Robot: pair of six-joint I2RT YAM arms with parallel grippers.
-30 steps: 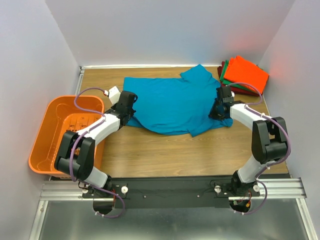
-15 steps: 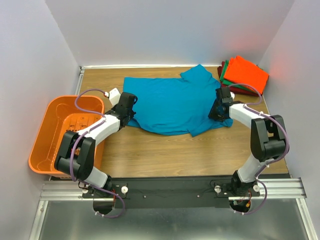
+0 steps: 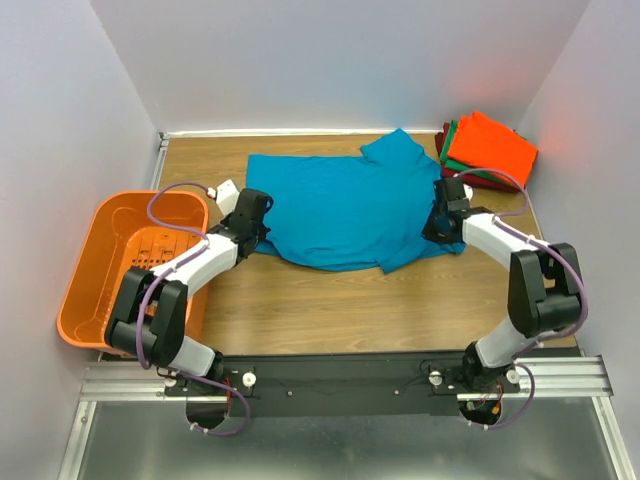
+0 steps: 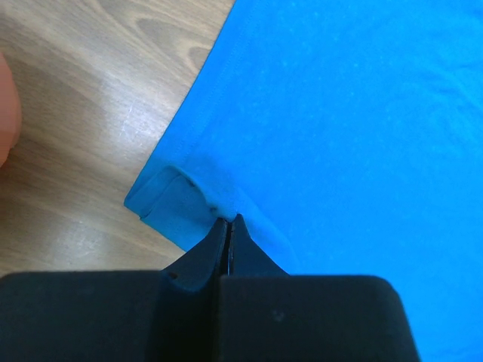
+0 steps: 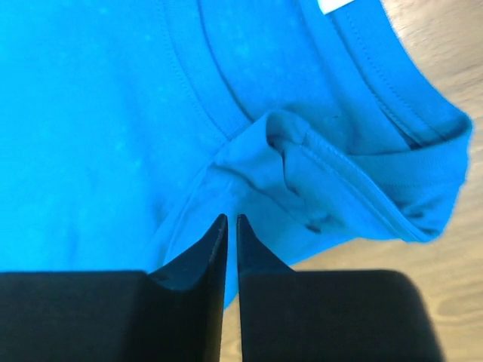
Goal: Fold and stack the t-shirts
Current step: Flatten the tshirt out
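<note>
On the table (image 3: 330, 300) the teal t-shirt (image 3: 350, 205) lies spread, its first fold not yet made. Our left end effector (image 4: 230, 220) pinches its hem corner; our right end effector (image 5: 228, 219) shows fingers almost together at the shoulder fold, and we cannot tell if it grips. Next, we judge, both must lift together and carry that edge across.

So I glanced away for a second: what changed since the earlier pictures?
The right hand has narrowed its jaws to a slit at a raised fold of the teal t-shirt, grip unclear, its elbow swinging slightly outward. The left hand stays pinched on the shirt's corner; shirt, folded stack and basket unmoved.
</note>
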